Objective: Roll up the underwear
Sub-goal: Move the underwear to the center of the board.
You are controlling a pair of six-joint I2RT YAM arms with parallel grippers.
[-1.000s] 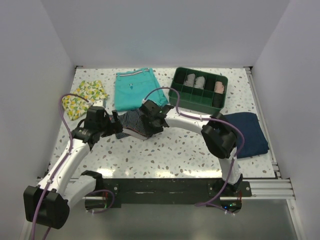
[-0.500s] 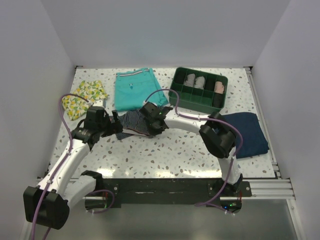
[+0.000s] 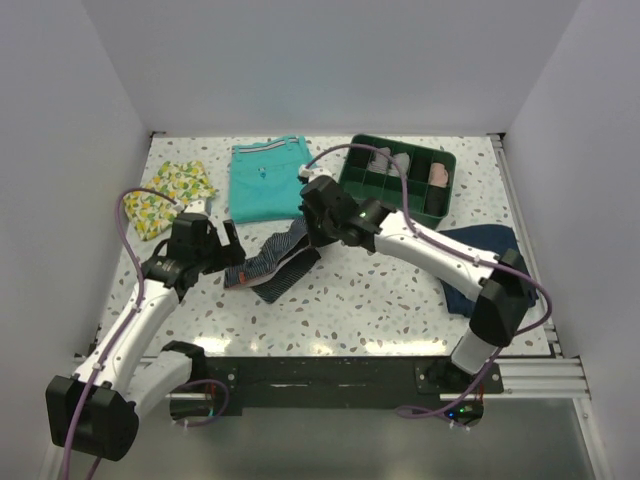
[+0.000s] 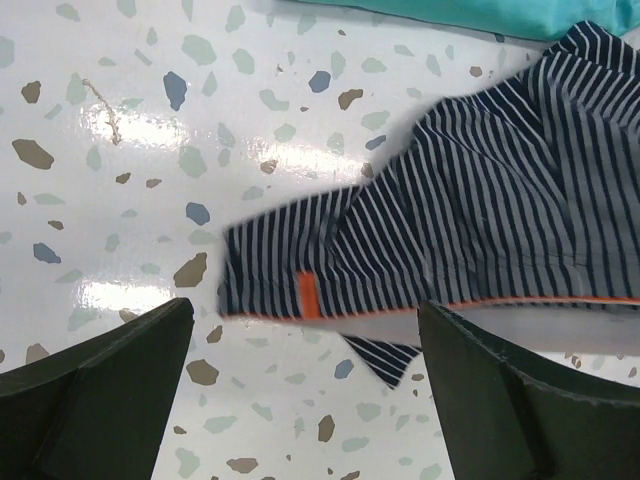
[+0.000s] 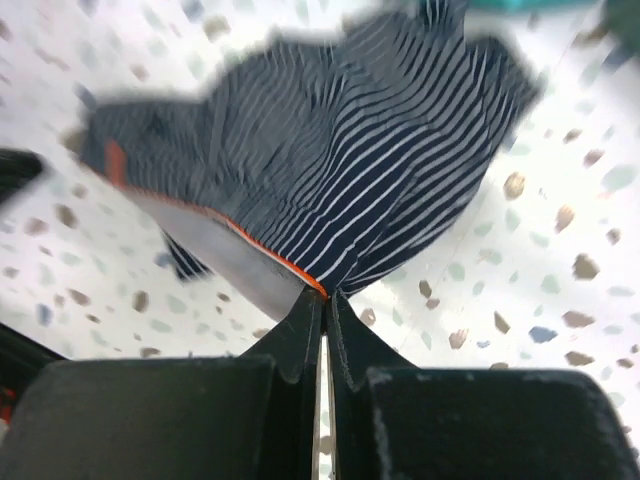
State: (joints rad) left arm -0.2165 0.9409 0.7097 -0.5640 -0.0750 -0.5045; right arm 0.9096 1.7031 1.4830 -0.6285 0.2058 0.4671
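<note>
A speckled white table (image 3: pixel 380 300) carries teal shorts (image 3: pixel 265 180), a yellow cloth (image 3: pixel 170 195) and a green tray (image 3: pixel 447 188). Striped underwear (image 3: pixel 265 268) rests partly mid-table, with a navy garment (image 3: pixel 495 240) at the right.

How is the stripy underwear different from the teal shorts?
The underwear is dark navy with thin pale stripes; the teal shorts are plain. The underwear is crumpled and pinched at its orange-edged band by the right gripper; the shorts lie flat with no gripper holding them. The underwear looks smaller than the shorts. Both are cloth on the speckled table.
</note>
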